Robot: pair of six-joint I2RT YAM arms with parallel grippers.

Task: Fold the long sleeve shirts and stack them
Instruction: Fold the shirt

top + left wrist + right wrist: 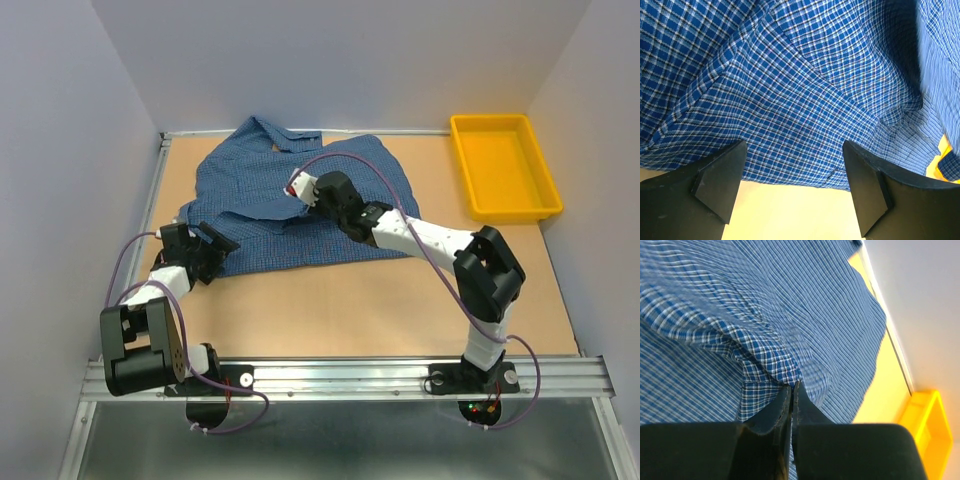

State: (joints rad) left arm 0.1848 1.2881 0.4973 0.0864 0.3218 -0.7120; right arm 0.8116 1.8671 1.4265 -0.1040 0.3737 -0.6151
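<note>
A: Where is the blue button-up shirt of fine dark-and-light check cloth (pixel 270 225) to be found?

B: It is spread out on the far left part of the light brown flat table (pixel 340 300), rumpled and not folded. Its collar (pixel 262 130) is turned toward the left wall, and its bottom hem is laid toward the right. A flap of cloth is drawn across the body. Whether this flap is a sleeve cannot be told.

A: How is the right gripper (pixel 297 187) placed?

B: It is reached over the middle of the shirt from the right side. In the right wrist view its black fingers (pixel 772 415) are seen pressed together, and a raised fold of the check cloth is pinched between their tips.

A: And the left gripper (pixel 213 243)?

B: It is set low at the near left edge of the shirt. In the left wrist view its two black fingers (pixel 720 180) are held wide apart, and nothing is gripped between them. The edge is seen just beyond the tips, with bare table showing in the gap. Whether the cloth is touched by the tips cannot be told.

A: What else is seen on the table?

B: A rectangular yellow plastic tray (pixel 462 165) is placed at the far right corner, well apart from the shirt.
</note>
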